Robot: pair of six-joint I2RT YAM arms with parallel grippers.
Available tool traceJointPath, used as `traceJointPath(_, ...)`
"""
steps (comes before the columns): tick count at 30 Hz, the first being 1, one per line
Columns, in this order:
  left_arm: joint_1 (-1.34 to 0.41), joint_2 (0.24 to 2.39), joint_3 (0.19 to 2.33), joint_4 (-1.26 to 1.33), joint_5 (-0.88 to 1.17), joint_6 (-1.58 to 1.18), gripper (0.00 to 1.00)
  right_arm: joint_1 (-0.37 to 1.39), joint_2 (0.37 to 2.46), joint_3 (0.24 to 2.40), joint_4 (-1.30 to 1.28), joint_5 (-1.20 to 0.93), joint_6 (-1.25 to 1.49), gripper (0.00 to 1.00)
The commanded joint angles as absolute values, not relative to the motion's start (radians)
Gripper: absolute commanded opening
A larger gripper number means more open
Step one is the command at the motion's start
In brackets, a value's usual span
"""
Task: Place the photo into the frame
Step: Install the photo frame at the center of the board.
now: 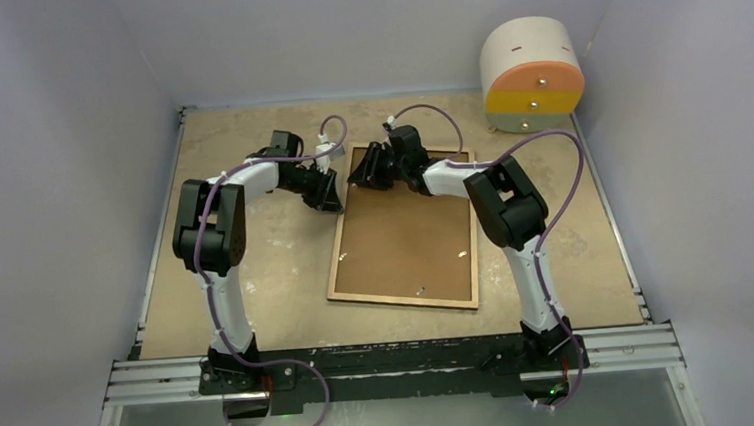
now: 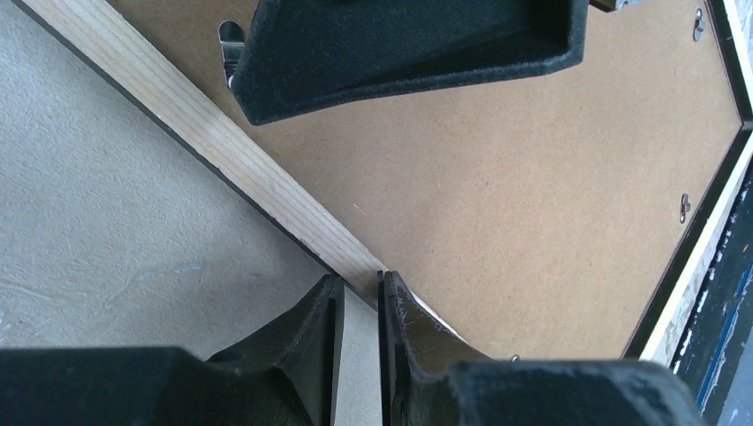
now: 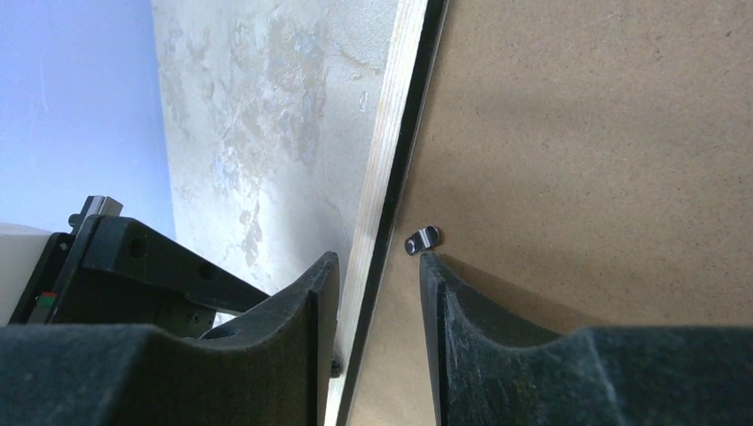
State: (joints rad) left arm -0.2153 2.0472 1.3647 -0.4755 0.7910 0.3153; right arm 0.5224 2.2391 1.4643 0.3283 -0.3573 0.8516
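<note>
We clamp left claw [image 2: 360, 284] on frame [image 1: 404, 300] left rail; right claw [image 3: 377, 259], apart, straddles same rail. Close squarely before lifting.

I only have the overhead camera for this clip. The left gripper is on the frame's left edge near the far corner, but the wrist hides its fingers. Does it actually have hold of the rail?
Observer: Yes. In the left wrist view the left gripper is shut on the frame, with one finger pressed against each side of the pale wood rail.
Operator: And the right one, by the far corner?
Observer: The right gripper only straddles the left rail there. Its jaws are open, and a gap shows between the rail and the finger over the backing board.
</note>
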Motion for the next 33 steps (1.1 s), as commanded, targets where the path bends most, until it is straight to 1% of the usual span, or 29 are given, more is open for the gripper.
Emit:
traceJointPath(1,-0.224,2.043,1.333,-0.477,0.776,0.359,0.21,0.522,2.271,1.488,0.32,-0.326,0.882,0.41)
traceJointPath(15,-0.224,2.033,1.327,-0.479,0.773,0.373,0.2,0.531,2.276,1.449,0.399,-0.257,0.986,0.39)
traceJointPath(20,-0.224,2.028,1.325,-0.48,0.773,0.378,0.2,0.531,2.292,1.458,0.41,-0.27,0.996,0.39)
traceJointPath(29,-0.224,2.028,1.32,-0.485,0.772,0.389,0.2,0.526,2.342,1.543,0.364,-0.415,0.951,0.39)
traceJointPath(33,-0.224,2.026,1.318,-0.485,0.772,0.393,0.19,0.517,2.353,1.584,0.319,-0.461,0.907,0.36)
